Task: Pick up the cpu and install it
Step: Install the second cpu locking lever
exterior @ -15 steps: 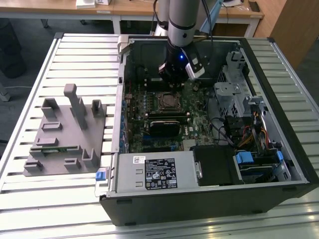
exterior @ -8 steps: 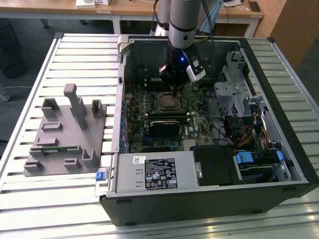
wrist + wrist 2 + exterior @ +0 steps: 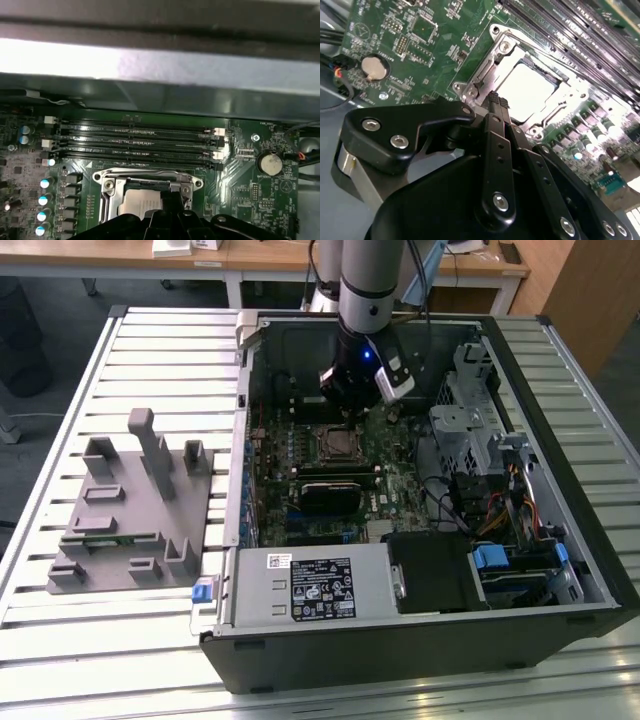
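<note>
in the second wrist view the claw (image 3: 496, 102) fills the near field, its dark fingers drawn together into a narrow closed tip with nothing between them. just past that tip lies the cpu (image 3: 526, 92), its silvery-white top flat inside the socket frame (image 3: 470, 87) on the motherboard (image 3: 395, 45); from the tip it sits at about half past two in that picture, very near, though whether the tip touches the frame cannot be told. the chip is square, so it has no long axis to speak of, and its edges run parallel with the frame. in the first wrist view the cpu (image 3: 142, 202) shows just beyond the claw (image 3: 172, 200), seated in the same frame, with the rows of memory slots (image 3: 140, 142) farther off and a coin cell (image 3: 270, 163) at about three o'clock from the socket.

in the exterior view the arm hangs over the open computer case (image 3: 560, 570), the claw (image 3: 350, 400) just above the socket (image 3: 335, 443). the grey plastic fixture (image 3: 130, 510) rests on the slatted counter (image 3: 100, 660), well apart toward the exterior view's left. a white label sits on the power supply (image 3: 310, 585); its print is too small to make out.
</note>
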You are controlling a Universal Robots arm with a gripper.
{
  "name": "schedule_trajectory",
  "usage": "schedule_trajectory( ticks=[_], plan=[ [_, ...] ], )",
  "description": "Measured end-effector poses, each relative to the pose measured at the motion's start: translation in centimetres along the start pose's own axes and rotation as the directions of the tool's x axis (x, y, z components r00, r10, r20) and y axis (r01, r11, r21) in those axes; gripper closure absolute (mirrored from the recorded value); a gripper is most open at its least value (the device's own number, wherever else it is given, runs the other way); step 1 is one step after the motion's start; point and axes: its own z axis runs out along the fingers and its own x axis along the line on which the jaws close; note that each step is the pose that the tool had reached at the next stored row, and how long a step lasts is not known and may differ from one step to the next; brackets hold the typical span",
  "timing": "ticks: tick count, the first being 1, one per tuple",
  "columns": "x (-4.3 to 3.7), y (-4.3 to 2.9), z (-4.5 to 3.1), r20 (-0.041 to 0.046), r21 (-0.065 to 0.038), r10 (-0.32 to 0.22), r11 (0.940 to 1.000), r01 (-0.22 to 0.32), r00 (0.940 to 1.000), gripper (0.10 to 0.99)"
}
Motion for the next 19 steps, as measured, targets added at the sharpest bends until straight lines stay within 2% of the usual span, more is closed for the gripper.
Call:
schedule_trajectory(
  ticks=[5,10,13,19],
  plan=[
    [-0.03,0.06,-1.44,-0.0027,-0.003,0.000,1.0000,0.000,1.0000,0.980],
    [-0.04,0.09,-2.22,-0.0036,-0.004,0.000,1.0000,0.000,1.0000,0.980],
    [-0.04,-0.10,-2.33,-0.0072,-0.004,0.001,1.0000,-0.001,1.0000,0.980],
    [0.00,-1.16,-2.40,-0.0159,-0.005,0.001,1.0000,-0.001,0.9999,0.980]
  ],
)
